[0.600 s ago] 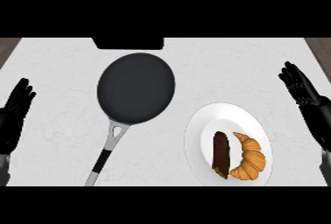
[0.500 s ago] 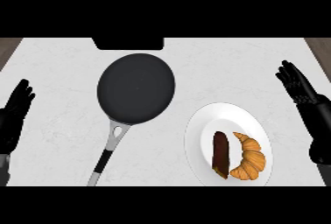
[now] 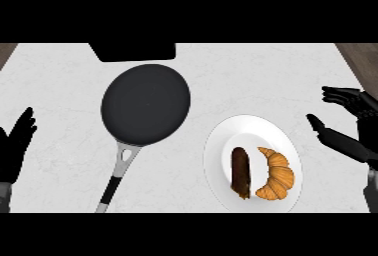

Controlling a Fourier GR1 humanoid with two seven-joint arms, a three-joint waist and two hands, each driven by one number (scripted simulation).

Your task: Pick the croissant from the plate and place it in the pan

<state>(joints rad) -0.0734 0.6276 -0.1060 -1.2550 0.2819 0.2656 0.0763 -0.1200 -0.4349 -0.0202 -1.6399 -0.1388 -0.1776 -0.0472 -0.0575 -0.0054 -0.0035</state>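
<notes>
Item: croissant [image 3: 277, 175], golden brown and curved, lying on the near right part of a white plate [image 3: 230, 142], well apart from the pan and from both hands. Item: a dark brown, long piece of food [image 3: 241, 172] on the same plate, just left of the croissant and alongside it; whether the two touch cannot be told. The plate sits on the near right area of the pale marbled counter [image 3: 244, 75]. Item: pan handle [image 3: 112, 189], grey at its near end, with a black band farther up, and grey with a small hole where it joins the pan, running from the near edge of the view up and slightly right, left of the plate and apart from it. Item: left hand [image 3: 15, 147], at the left edge of the view, fingers straight, close together and pointing far, holding nothing, touching no object. Item: right hand [image 3: 365, 127], at the right edge, right of the plate and clear of it, thumb held out toward the plate and fingers close together and slightly bent above it, nothing between them. Item: pan [image 3: 145, 104], round, dark and bare inside, on the counter left of centre, farther than the plate and just beside the plate's far left rim without touching. Item: a black flat-edged object [image 3: 136, 51] at the counter's far edge, just beyond the pan's far rim.
</notes>
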